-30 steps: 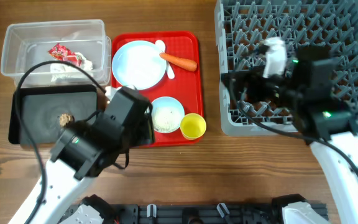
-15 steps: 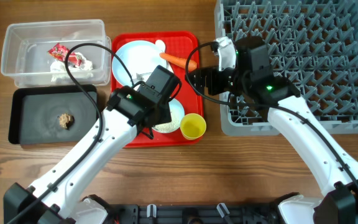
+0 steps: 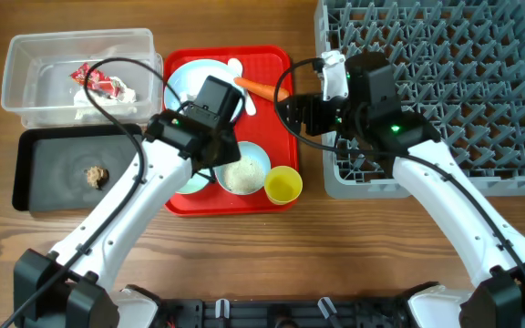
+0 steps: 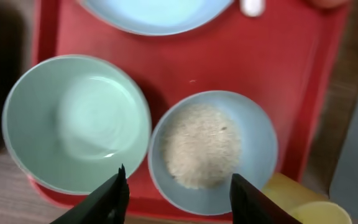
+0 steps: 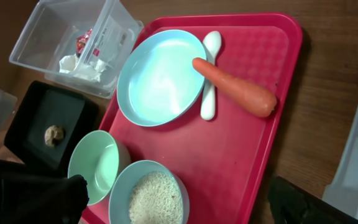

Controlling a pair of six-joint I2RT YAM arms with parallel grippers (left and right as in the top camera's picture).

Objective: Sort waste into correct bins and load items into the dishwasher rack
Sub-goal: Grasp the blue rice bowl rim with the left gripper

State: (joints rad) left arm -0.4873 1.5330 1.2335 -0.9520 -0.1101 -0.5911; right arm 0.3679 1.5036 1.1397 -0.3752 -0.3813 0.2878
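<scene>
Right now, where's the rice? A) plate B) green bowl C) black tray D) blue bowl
D: the rice sits in the blue bowl, next to the empty green bowl on the red tray.

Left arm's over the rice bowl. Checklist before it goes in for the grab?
1. Left gripper open and empty: ok.
2. Blue bowl upright, rice inside: ok.
3. Finger room on its left side: not ok, the green bowl sits nearly against its rim.
4. Fingers lined up on the blue bowl's rim: cannot tell from the wrist view.
5. Right gripper open and empty: ok.
6. Black tray has bare floor left for the rice: ok.
</scene>
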